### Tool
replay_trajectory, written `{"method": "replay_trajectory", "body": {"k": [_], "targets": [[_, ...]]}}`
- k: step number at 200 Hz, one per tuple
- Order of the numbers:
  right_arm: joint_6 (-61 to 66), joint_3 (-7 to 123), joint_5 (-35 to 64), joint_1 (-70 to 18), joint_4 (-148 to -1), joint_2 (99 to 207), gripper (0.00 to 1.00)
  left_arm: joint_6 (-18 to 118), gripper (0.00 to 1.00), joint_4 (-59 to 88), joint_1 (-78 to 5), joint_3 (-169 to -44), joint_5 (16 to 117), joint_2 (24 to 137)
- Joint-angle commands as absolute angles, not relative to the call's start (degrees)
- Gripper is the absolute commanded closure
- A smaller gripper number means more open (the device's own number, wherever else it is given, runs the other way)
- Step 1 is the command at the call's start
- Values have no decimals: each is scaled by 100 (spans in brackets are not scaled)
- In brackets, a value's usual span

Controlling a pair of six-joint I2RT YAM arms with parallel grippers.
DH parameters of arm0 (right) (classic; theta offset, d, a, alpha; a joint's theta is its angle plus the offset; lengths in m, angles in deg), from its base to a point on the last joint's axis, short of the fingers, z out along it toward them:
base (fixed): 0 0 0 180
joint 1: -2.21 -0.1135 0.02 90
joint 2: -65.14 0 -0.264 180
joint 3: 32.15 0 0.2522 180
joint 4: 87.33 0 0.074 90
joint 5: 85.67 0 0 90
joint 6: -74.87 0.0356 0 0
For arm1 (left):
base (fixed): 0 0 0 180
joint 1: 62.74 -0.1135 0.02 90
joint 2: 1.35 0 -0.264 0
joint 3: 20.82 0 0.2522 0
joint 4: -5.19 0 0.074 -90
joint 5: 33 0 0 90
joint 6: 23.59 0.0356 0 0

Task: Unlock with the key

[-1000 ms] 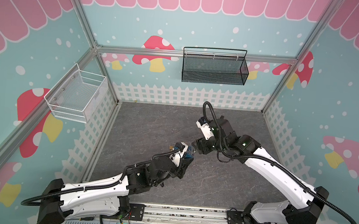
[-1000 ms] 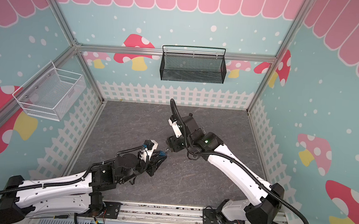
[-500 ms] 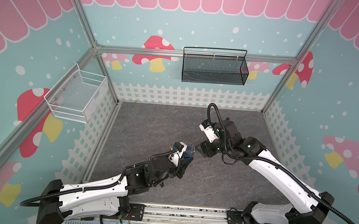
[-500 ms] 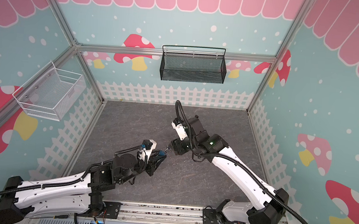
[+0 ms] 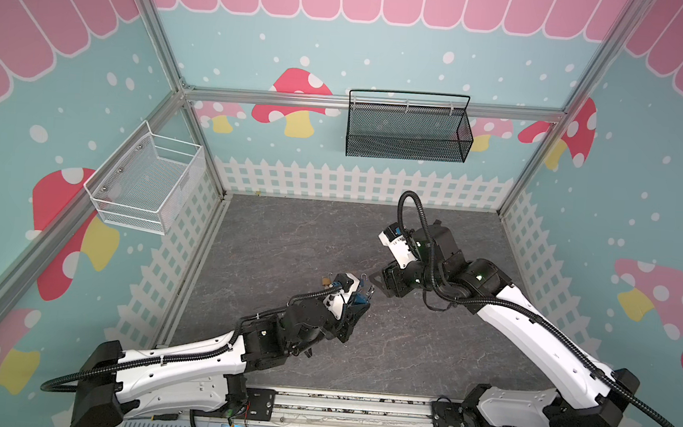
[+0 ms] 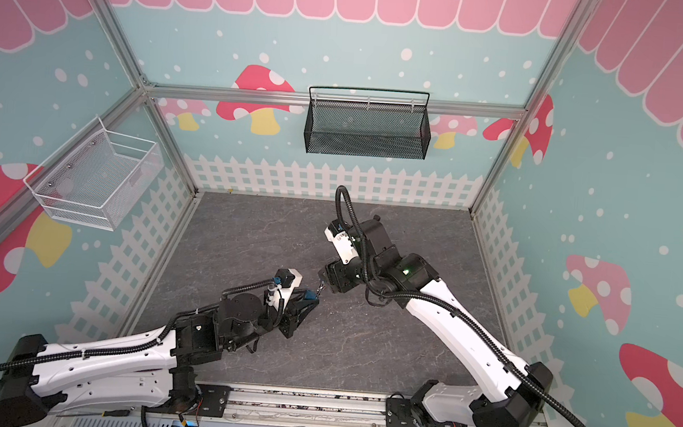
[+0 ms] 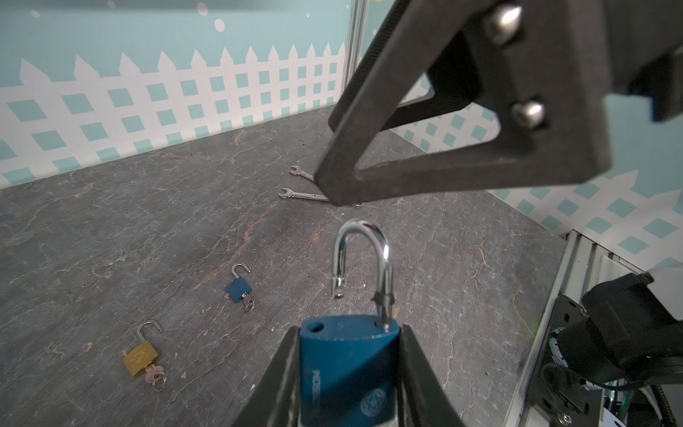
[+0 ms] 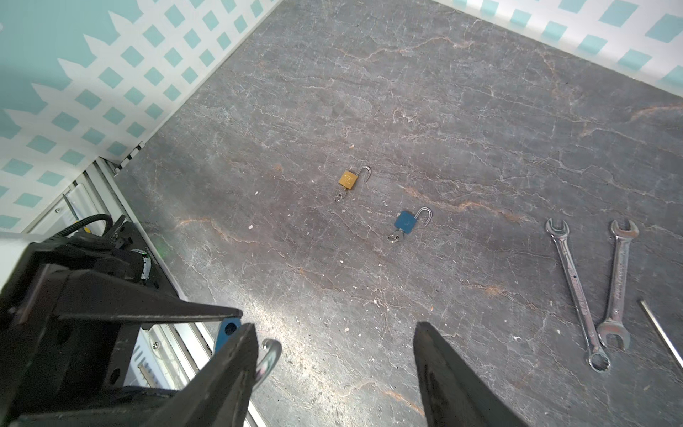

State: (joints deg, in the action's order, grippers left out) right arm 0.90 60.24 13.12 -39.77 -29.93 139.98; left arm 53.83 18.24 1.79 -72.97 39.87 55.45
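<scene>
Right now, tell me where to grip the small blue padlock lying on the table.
Probably from above, closing across the square body of the small blue padlock: it lies flat, open shackle at one end, key at the other, leaving its side edges free.

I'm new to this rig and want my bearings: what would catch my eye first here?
The left gripper clamps a large blue padlock by its body over the middle of the grey table, its steel shackle sprung open. The right gripper hangs open right beside that shackle. A small blue padlock and a brass padlock lie apart on the table, each open with a key in it.
</scene>
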Motion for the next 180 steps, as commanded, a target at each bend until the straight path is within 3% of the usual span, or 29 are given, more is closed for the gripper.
{"method": "replay_trajectory", "body": {"k": [1,118,160,180], "targets": [[-102,6105,1334,-3945,-2937,14111,30,5499,100,1666,177,-7464,4015,5487],[-215,5583,2102,-3806,-2798,13566,30,5387,100,1701,168,-7244,3614,5233],[-162,5469,2022,-3704,-2788,13395,29,5325,100,1670,164,-7247,3564,5310],[-18,5458,1390,-3633,-2726,13353,27,5237,100,1828,160,-7361,3515,5416]]}}
